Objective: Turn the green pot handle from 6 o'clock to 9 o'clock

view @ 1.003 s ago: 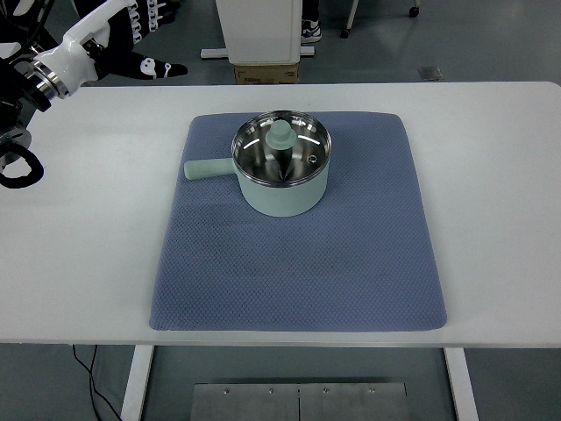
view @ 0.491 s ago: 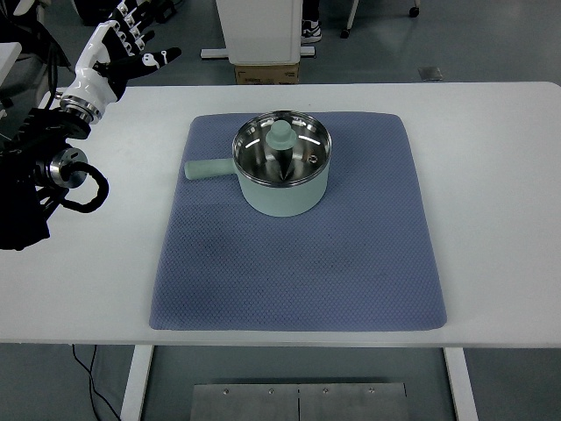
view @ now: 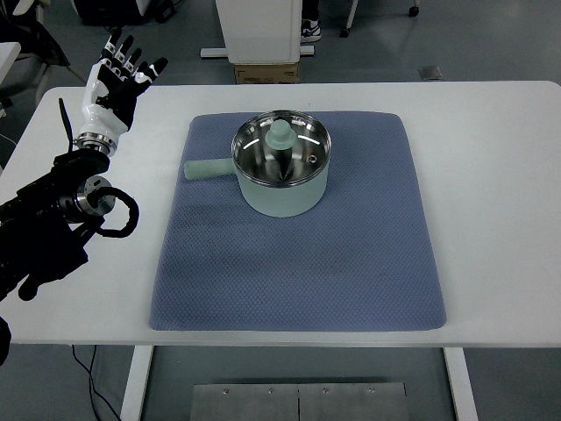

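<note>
A pale green pot (view: 282, 180) with a shiny steel inside stands on the blue mat (view: 298, 263), toward its far half. Its handle (view: 208, 168) points left, at 9 o'clock. A green knob (view: 281, 134) shows within the pot's rim. My left hand (view: 120, 74) is raised over the table's far left corner, well left of the handle and apart from it, fingers spread and holding nothing. Its black forearm (view: 61, 215) comes in from the left edge. The right arm is out of view.
The white table (view: 500, 175) carries only the mat and pot. Beyond its far edge stand a white pedestal (view: 259, 26) and a cardboard box (view: 266, 73) on the grey floor.
My left arm has swung in over the table's left side, and the hand has turned upright. The pot and its handle have not moved.
</note>
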Robot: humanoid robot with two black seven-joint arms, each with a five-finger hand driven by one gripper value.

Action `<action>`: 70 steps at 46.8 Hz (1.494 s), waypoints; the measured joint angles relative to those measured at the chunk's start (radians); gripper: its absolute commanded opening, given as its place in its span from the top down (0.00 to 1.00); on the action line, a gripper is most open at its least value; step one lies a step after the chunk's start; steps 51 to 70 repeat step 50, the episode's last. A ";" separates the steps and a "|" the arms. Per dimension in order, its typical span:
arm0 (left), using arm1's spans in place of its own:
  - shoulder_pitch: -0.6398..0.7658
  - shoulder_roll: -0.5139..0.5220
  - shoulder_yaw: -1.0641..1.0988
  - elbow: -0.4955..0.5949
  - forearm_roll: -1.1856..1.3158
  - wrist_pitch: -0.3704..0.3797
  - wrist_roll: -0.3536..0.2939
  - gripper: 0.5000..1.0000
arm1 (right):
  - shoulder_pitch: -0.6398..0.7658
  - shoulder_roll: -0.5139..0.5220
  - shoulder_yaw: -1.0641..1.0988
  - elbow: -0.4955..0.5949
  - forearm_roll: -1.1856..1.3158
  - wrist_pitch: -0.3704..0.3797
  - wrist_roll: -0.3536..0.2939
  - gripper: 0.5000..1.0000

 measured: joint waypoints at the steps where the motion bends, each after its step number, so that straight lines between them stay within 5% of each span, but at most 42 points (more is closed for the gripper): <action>1: 0.004 -0.005 -0.014 0.004 -0.004 0.000 0.004 0.00 | 0.000 0.000 0.000 0.001 0.000 0.000 0.000 0.00; 70: 0.038 -0.042 -0.088 0.029 -0.020 -0.030 0.043 0.00 | 0.001 0.000 -0.001 0.001 -0.001 0.008 0.001 0.00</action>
